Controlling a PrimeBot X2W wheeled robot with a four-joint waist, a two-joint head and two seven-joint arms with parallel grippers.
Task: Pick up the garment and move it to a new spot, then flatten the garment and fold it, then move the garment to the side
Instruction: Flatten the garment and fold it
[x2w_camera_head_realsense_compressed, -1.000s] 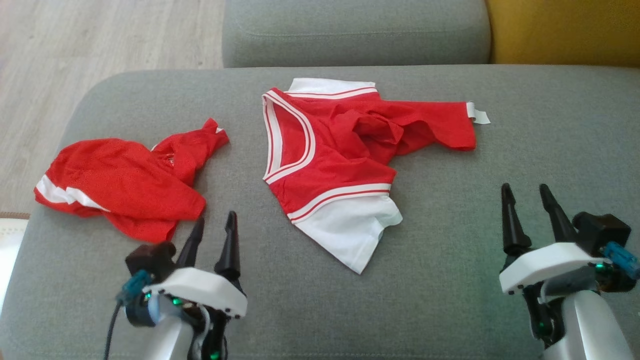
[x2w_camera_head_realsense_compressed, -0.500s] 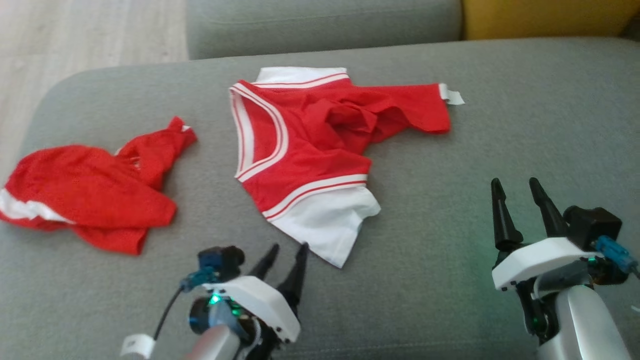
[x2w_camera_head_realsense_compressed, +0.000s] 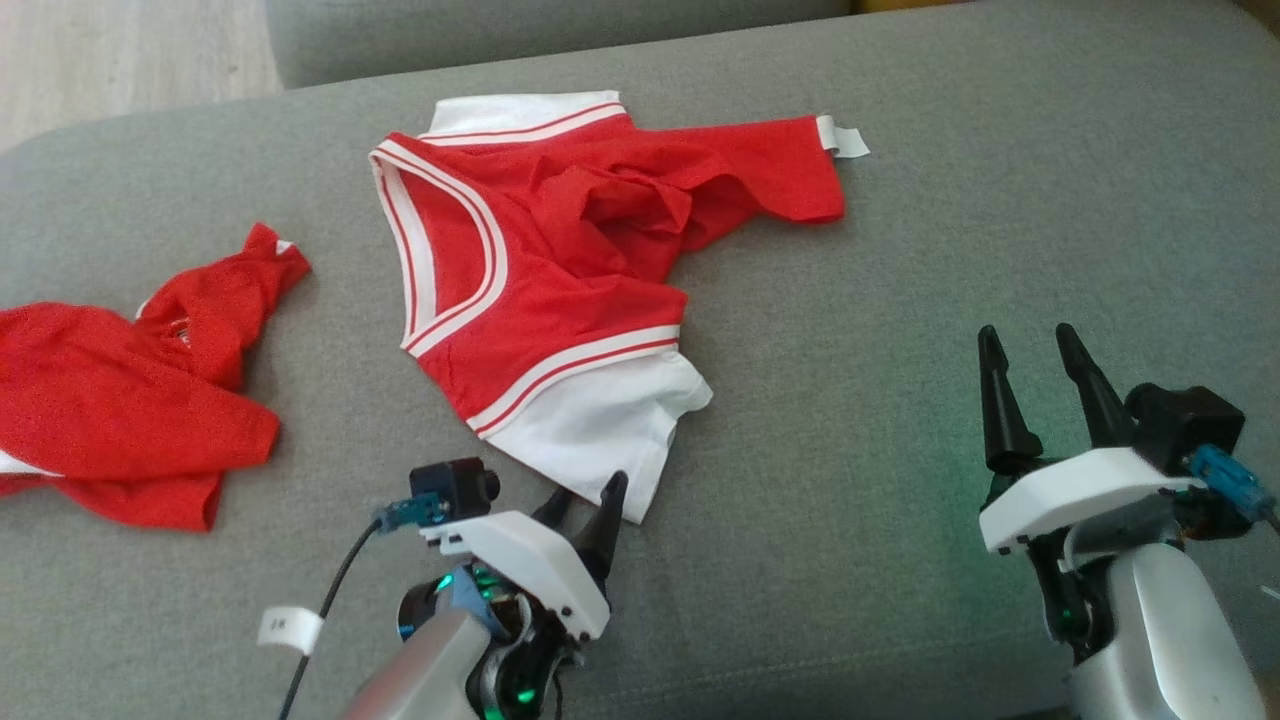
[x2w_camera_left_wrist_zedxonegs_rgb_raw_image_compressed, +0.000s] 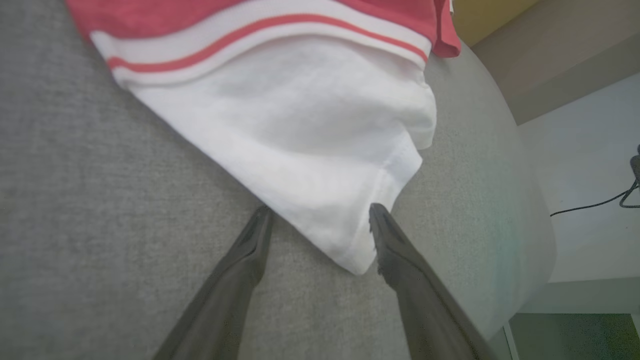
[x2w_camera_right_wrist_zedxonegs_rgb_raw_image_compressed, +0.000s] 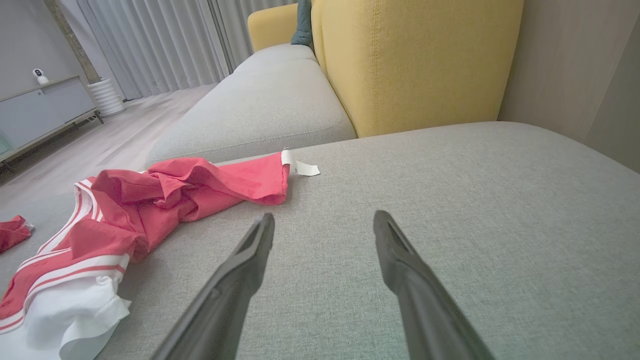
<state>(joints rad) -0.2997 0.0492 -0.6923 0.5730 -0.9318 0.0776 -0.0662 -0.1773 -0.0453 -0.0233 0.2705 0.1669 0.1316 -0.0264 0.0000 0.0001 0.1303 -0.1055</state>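
Observation:
The garment (x2w_camera_head_realsense_compressed: 560, 260) is a red jersey with white striped trim and white sleeves, lying crumpled in the middle of the grey sofa seat (x2w_camera_head_realsense_compressed: 950, 200). My left gripper (x2w_camera_head_realsense_compressed: 587, 493) is open at its near white corner. In the left wrist view the two fingers of the left gripper (x2w_camera_left_wrist_zedxonegs_rgb_raw_image_compressed: 320, 210) straddle that white corner (x2w_camera_left_wrist_zedxonegs_rgb_raw_image_compressed: 300, 130), with cloth between the tips and the jaws apart. My right gripper (x2w_camera_head_realsense_compressed: 1027, 340) is open over bare cushion to the right, well clear of the cloth. In the right wrist view the right gripper (x2w_camera_right_wrist_zedxonegs_rgb_raw_image_compressed: 324, 217) points past the garment (x2w_camera_right_wrist_zedxonegs_rgb_raw_image_compressed: 165, 200).
A second red garment (x2w_camera_head_realsense_compressed: 120, 400) lies bunched at the seat's left end. A further grey cushion (x2w_camera_right_wrist_zedxonegs_rgb_raw_image_compressed: 265, 105) and a yellow backrest (x2w_camera_right_wrist_zedxonegs_rgb_raw_image_compressed: 415, 60) stand beyond. Wooden floor (x2w_camera_head_realsense_compressed: 100, 50) shows past the left edge. Bare seat lies between the jersey and my right gripper.
The camera has turned, shifting the whole picture left. My left gripper has moved right and down from beside the second red garment to the jersey's white corner. The right gripper has held still.

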